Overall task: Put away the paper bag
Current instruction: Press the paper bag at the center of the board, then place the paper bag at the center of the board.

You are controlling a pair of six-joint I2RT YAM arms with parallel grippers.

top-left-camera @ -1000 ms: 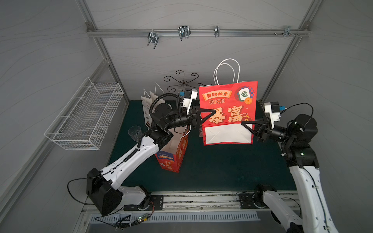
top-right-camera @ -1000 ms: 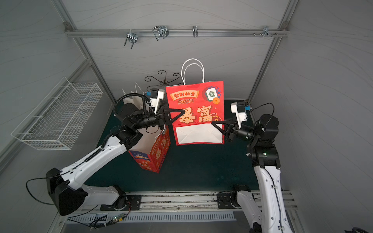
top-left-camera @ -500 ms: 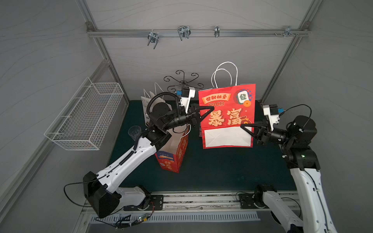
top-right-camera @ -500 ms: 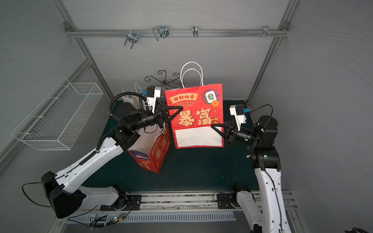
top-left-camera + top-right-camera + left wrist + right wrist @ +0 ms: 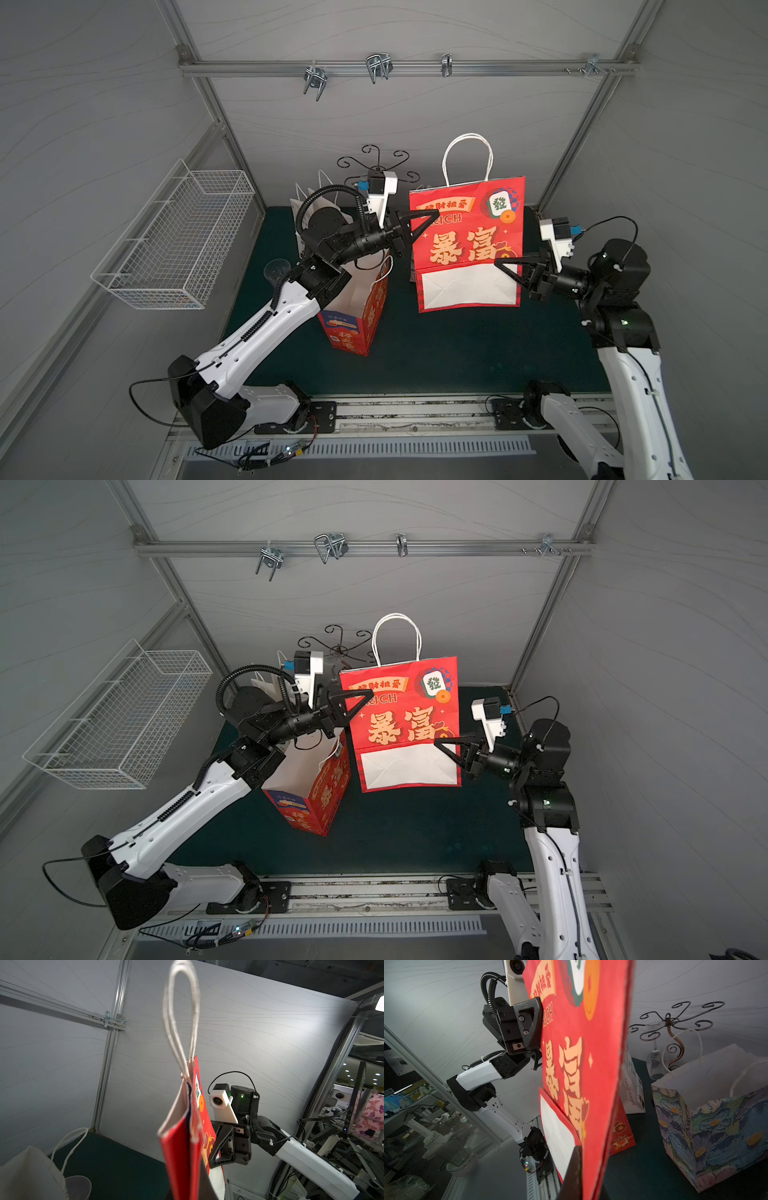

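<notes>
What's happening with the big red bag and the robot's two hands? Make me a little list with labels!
Held thing: red paper bag, folded flat, upright, off the green mat
Handles: white loops, pointing up
Left gripper: shut on one side of the bag, near the top
Right gripper: shut on the opposite side, lower down
On the mat: open red bag, standing beside the held one
Wall: wire basket
Above the bag: hooks on a rail
</notes>
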